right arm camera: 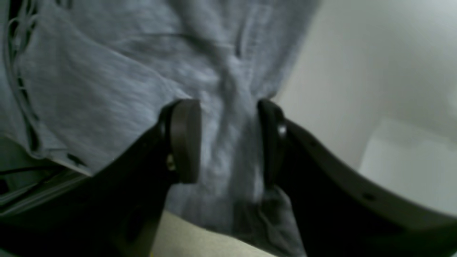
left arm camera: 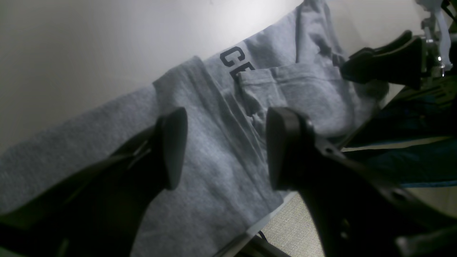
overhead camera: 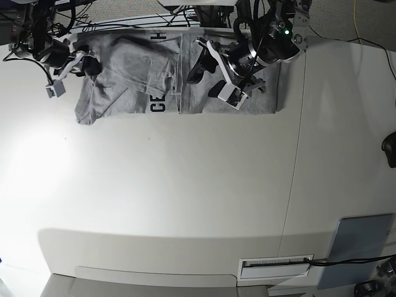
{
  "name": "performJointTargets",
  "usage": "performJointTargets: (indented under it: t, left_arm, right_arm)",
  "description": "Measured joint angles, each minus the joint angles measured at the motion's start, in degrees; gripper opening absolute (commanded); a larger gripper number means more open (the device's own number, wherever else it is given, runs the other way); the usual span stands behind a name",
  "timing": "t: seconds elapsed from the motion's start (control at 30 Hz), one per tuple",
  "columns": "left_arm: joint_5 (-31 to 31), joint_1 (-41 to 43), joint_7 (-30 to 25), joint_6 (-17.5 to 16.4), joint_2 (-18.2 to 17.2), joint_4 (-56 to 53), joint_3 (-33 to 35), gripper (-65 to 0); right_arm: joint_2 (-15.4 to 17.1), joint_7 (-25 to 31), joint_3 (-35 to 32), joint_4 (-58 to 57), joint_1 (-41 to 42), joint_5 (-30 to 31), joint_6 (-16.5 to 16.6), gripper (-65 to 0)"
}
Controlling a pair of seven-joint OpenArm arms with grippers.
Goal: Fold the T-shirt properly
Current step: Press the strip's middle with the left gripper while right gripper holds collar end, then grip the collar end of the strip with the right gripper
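The heather-grey T-shirt (overhead camera: 130, 80) lies partly folded along the table's far edge, with black lettering (overhead camera: 159, 105) showing near its middle. My left gripper (overhead camera: 207, 79) hangs open just above the shirt's right half. In the left wrist view the gripper (left arm camera: 225, 150) has its jaws wide apart over plain grey cloth (left arm camera: 214, 171), with the letters "CE" (left arm camera: 235, 60) beyond. My right gripper (overhead camera: 86, 65) is at the shirt's left end. In the right wrist view this gripper (right arm camera: 228, 142) has a bunched ridge of shirt cloth (right arm camera: 228, 117) between its fingers.
A flat grey-blue pad (overhead camera: 362, 247) lies at the near right corner. A white slot plate (overhead camera: 275, 265) sits at the front edge. Cables and frame parts (overhead camera: 185, 9) crowd the space behind the table's far edge. The right gripper also shows in the left wrist view (left arm camera: 385, 64).
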Motion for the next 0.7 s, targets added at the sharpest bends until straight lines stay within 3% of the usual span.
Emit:
performJointTargets:
  t: [0.1, 0.33, 0.53, 0.7]
  left_arm:
    - [0.0, 0.0, 0.0, 0.0, 0.0, 0.0, 0.0, -28.9]
    - [0.0, 0.0, 0.0, 0.0, 0.0, 0.0, 0.0, -28.9]
    - [3.3, 0.1, 0.0, 0.0, 0.0, 0.0, 0.0, -28.9]
    - [3.2, 0.1, 0.0, 0.0, 0.0, 0.0, 0.0, -28.9]
  right_arm:
    - [0.0, -0.5, 0.0, 0.0, 0.3, 0.6, 0.4, -29.4]
    - [0.0, 0.3, 0.3, 0.1, 0.6, -1.0, 0.1, -29.3]
    - [0.0, 0.3, 6.3, -0.2, 1.0, -3.4, -3.8, -29.3]
    - [0.0, -1.1, 3.9, -0.2, 3.0, -2.8, -3.8, -29.3]
